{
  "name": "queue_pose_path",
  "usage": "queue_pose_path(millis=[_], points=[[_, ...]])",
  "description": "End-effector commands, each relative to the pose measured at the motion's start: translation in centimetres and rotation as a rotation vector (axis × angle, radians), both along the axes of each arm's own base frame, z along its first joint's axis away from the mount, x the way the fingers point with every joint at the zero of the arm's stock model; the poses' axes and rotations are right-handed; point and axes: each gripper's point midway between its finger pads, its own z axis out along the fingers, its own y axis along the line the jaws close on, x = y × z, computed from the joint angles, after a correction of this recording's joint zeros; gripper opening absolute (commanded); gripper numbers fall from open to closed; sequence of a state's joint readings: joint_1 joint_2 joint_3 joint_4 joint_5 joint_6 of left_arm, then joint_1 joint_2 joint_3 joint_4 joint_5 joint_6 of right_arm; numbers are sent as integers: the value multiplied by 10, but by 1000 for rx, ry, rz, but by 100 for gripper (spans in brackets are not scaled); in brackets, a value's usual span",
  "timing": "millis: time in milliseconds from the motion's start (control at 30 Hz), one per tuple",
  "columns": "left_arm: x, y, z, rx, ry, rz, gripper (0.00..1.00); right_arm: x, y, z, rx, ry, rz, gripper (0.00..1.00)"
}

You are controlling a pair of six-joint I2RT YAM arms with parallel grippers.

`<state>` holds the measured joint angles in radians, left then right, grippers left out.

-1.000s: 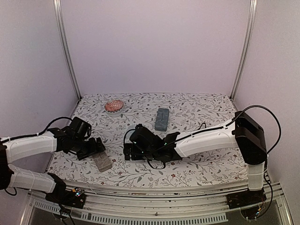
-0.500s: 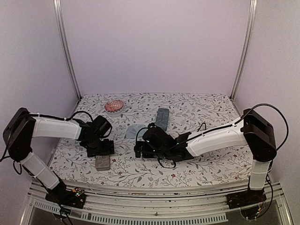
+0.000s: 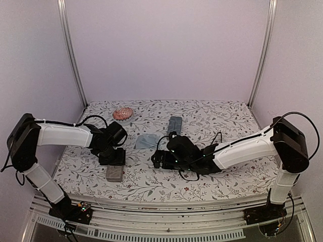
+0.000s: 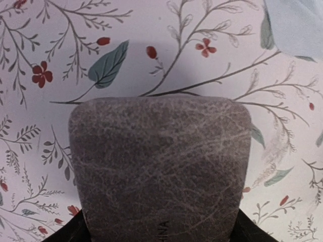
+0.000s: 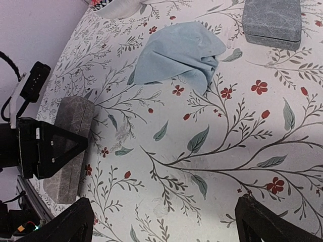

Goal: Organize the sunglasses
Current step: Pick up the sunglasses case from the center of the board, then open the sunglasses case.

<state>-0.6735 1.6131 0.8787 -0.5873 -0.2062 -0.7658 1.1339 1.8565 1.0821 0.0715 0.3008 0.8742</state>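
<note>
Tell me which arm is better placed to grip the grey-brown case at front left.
Left. The left gripper sits directly over the case, which looks large in its wrist view; the right gripper hangs open over bare tablecloth, apart from it.

The top external camera sits high behind the near edge of the table point(image 3: 227, 113) and looks down and forward over all of it. The left wrist camera looks straight down from very near, so the tan-grey case point(image 4: 160, 171) looks large in its picture. The right wrist camera looks past the right gripper point(image 5: 169, 224), slanted across the table from farther away. All three views share this case and the light blue cloth point(image 5: 176, 53).
</note>
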Motion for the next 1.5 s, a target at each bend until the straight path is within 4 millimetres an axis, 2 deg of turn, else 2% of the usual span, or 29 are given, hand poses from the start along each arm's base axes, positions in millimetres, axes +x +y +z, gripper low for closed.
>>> queue_pose_path(millis=[0,100,167,267,300,433,533,600,767,1067,1133,1200,1300,1467], points=[[24,-53,57,-227,-142,-150,54,4,0,36,176,-26,72,99],[32,-94,105,-417,-231,-280,53,5,-8,59,265,-55,128,100],[35,-117,139,-534,-293,-370,52,0,-13,88,332,-119,174,100],[33,-146,190,-700,-383,-489,52,-7,-18,122,369,-209,237,99],[30,-155,208,-758,-414,-532,51,-10,-22,140,393,-248,253,99],[18,-179,274,-960,-529,-669,51,-23,-27,189,476,-348,318,99],[3,-190,318,-1096,-600,-765,51,-35,-22,221,543,-391,393,99],[-7,-194,338,-1172,-625,-813,51,-40,-16,236,575,-399,432,99],[-23,-198,369,-1274,-643,-885,51,-40,1,249,612,-368,477,99],[-42,-193,391,-1347,-666,-918,50,-40,32,256,668,-280,546,98],[-44,-191,393,-1346,-676,-919,50,-43,32,262,692,-284,561,88],[-45,-189,393,-1337,-686,-922,52,-47,28,269,721,-297,575,70],[-46,-185,392,-1307,-704,-932,56,-54,19,280,762,-328,595,54],[-53,-177,390,-1270,-718,-1002,60,-70,1,301,834,-384,662,46]])
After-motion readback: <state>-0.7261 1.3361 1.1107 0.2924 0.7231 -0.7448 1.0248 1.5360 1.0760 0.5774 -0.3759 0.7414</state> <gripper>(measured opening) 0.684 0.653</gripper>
